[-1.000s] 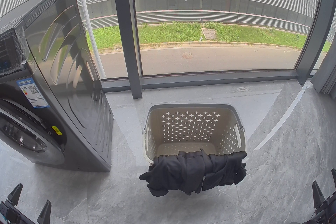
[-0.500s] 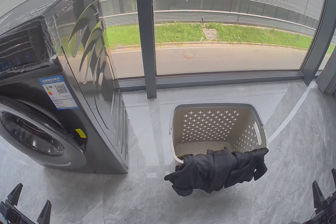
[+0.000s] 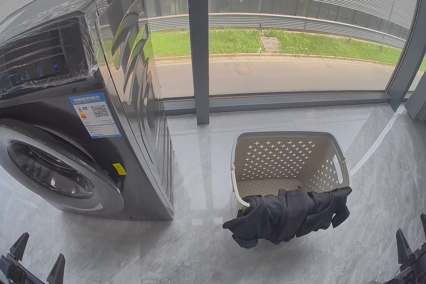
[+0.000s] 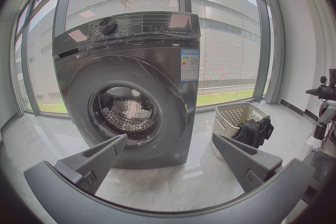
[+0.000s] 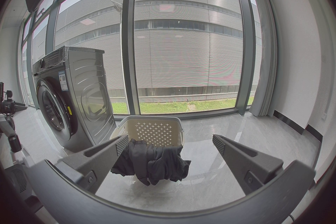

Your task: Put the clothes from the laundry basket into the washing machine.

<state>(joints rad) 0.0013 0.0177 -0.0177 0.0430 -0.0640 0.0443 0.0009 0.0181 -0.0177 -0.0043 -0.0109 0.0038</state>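
Observation:
A beige laundry basket (image 3: 288, 138) stands on the floor to the right of centre. Dark clothes (image 3: 288, 216) hang over its near rim and spill outward. A grey washing machine (image 3: 133, 89) stands at the left, with its round glass door (image 3: 53, 169) facing me. My left gripper (image 3: 40, 249) is low at the near left, open and holding nothing, in front of the machine's door (image 4: 126, 114). My right gripper (image 3: 412, 229) is low at the near right, also open with nothing in it, and looks at the basket (image 5: 154, 130) and clothes (image 5: 150, 161).
Tall windows with a dark pillar (image 3: 199, 32) run behind the basket and machine. The grey tiled floor (image 3: 177, 249) between me, the machine and the basket is bare. A curtain (image 3: 419, 98) hangs at the far right.
The whole head view has shifted, so the machine and basket appear further right. The camera moved left with my body; the things themselves have not moved. Both grippers sit as before.

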